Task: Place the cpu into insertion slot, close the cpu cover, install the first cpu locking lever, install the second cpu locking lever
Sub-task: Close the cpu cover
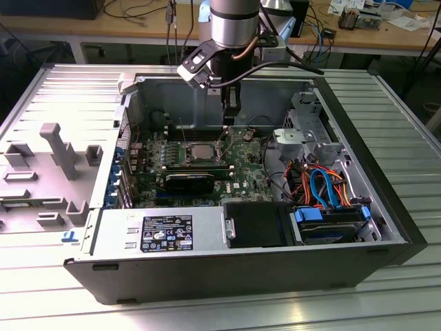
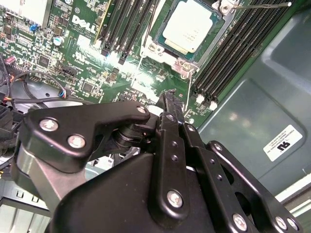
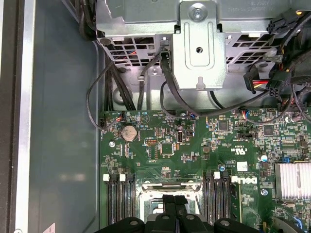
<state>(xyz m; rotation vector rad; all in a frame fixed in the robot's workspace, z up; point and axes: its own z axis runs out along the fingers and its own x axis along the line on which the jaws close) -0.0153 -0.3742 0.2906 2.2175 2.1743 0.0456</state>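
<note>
Green circuit board [image 3: 194,145] fills the floor of the open computer case [image 1: 207,265], which lies on a ribbed metal table [image 1: 386,303]. From where I stand, the chip [image 2: 191,26] sits flat in its socket [image 1: 186,154] near the middle of the board, dull silver top facing up. The thin metal frame [image 2: 170,52] stands open beside it, leaving the chip uncovered. A thin metal rod [image 2: 262,6] stretches out from one corner of the socket across the long black memory slots [image 2: 233,43].

The arm comes straight down into the case, and the gripper [image 1: 229,123] hangs low over the board, just to the exterior view's right of the chip. Its two black fingers [image 3: 169,206] are pressed together with nothing between them. The tip does not touch the board. Beyond the board's edge stands a grey metal drive cage [image 3: 199,48] with black cables looping under it
</note>
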